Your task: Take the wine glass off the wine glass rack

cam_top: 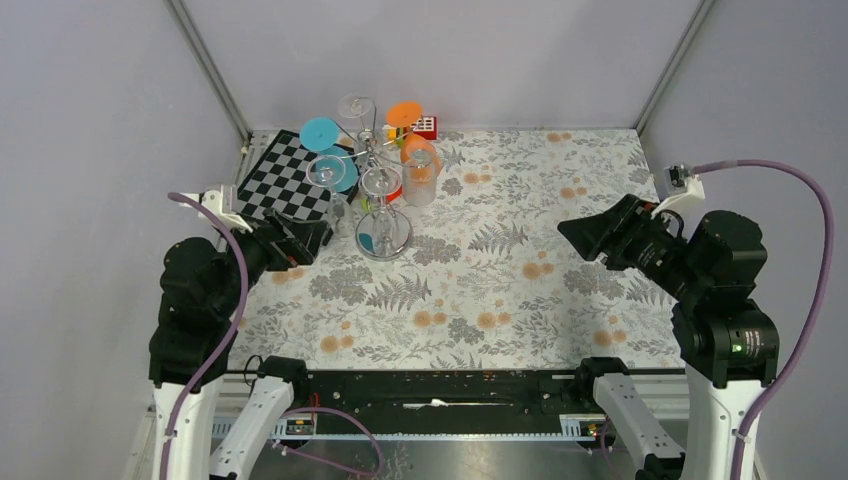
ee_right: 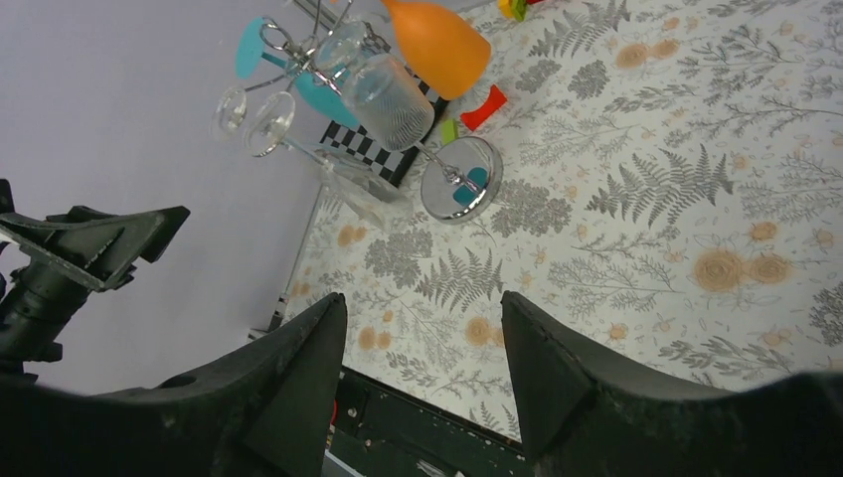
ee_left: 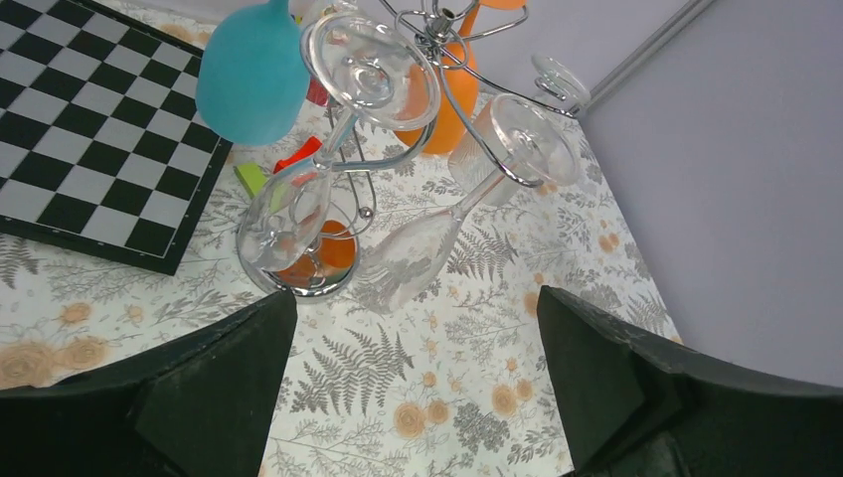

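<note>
The left claw stands as wide open as it goes and holds nothing. It hovers high over the flowered tabletop, aimed at the wine glass rack, which stands just beyond it at the far left, beside a chessboard. In the left wrist view, a clear wine glass hangs bowl down from a curled wire arm, straight ahead of the open fingers but not between them. Another clear glass, a teal one and an orange one hang close around it. The right claw is partly open, empty and well apart from the rack.

This looks like the approach step, with no glass grasped yet. The next move likely calls for easing the left claw forward around the nearest bowl or stem, closing gently, then sliding the foot out of its loop without knocking the neighbours.
</note>
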Action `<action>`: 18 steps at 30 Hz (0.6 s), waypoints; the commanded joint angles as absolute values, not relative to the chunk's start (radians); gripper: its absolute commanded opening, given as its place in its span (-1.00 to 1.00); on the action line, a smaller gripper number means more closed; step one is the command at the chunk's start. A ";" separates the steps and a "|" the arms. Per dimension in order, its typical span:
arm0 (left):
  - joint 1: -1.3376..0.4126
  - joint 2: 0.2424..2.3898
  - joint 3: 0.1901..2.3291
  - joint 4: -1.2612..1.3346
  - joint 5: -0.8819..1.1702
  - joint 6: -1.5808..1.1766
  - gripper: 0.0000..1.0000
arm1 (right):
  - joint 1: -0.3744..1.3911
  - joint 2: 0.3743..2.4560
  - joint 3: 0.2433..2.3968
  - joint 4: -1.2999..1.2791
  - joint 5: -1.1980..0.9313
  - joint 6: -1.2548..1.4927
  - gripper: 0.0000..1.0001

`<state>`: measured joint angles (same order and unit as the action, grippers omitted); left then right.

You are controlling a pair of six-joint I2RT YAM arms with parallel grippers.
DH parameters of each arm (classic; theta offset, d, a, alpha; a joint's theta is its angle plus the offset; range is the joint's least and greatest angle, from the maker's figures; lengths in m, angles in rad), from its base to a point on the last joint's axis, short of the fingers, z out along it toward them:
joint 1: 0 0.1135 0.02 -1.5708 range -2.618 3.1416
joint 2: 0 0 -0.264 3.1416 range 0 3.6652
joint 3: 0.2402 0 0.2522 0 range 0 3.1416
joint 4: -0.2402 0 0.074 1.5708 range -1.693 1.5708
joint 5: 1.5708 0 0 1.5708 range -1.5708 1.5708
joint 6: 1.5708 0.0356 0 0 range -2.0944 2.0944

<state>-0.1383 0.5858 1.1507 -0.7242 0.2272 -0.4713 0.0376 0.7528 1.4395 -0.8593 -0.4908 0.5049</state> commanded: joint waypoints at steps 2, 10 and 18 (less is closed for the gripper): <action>-0.137 0.543 1.057 -0.447 0.210 -0.548 0.98 | 0.043 0.691 1.384 -0.906 -0.450 0.458 0.34; -0.136 0.567 1.075 -0.503 0.170 -0.593 0.98 | 0.043 0.631 1.290 -0.849 -0.451 0.503 0.39; -0.136 0.646 1.033 -0.350 0.668 -0.719 0.98 | 0.043 0.564 1.063 -0.530 -0.628 0.838 0.42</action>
